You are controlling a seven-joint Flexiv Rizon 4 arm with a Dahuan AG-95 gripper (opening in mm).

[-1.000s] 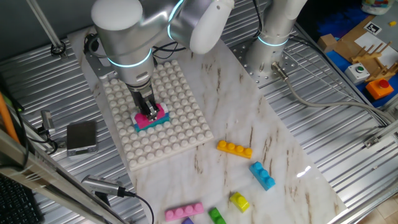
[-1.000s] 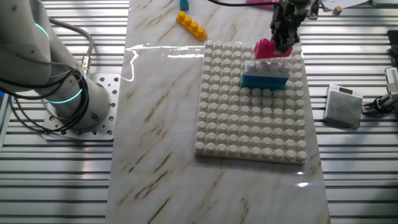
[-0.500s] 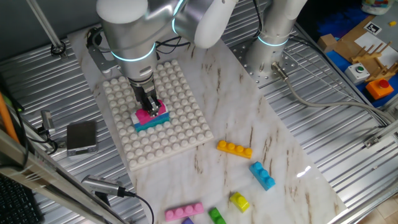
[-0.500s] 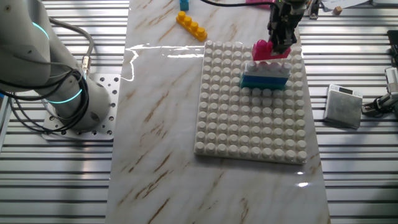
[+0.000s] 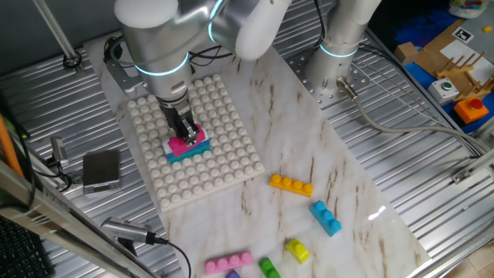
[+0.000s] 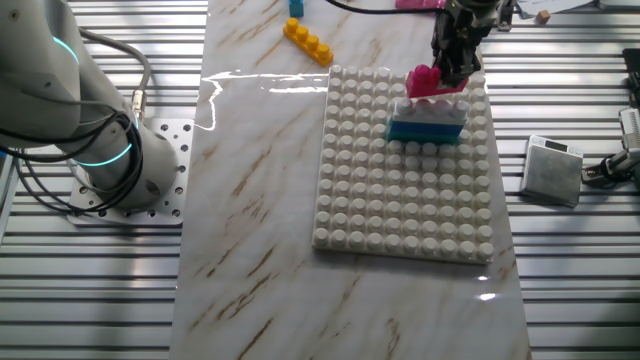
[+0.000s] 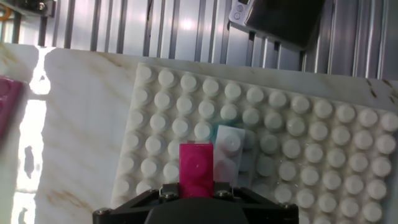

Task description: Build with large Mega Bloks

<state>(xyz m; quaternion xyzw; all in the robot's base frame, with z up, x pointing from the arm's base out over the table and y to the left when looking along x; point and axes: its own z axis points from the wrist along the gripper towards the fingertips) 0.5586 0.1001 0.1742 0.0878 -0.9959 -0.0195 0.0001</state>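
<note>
My gripper (image 5: 185,133) is shut on a magenta pink Mega Blok (image 5: 187,144), which is held just above a white blok over a teal blok (image 5: 189,152) stacked on the white studded baseplate (image 5: 220,162). In the other fixed view the gripper (image 6: 452,70) pinches the pink blok (image 6: 428,80) above the white and blue-teal stack (image 6: 427,122). In the hand view the pink blok (image 7: 196,169) sits between the fingers, with a white blok (image 7: 229,149) beside it. Loose bloks lie on the marble: orange (image 5: 291,185), blue (image 5: 326,217), yellow (image 5: 297,249), green (image 5: 268,268) and pink (image 5: 228,263).
A grey box (image 5: 102,169) with a cable lies left of the baseplate on the ribbed metal table. A second arm's base (image 5: 338,54) stands at the back right. Cardboard and blue items (image 5: 444,62) are at the far right.
The gripper and pink blok have barely moved; they shifted slightly over the stack and stay shut on the blok.
</note>
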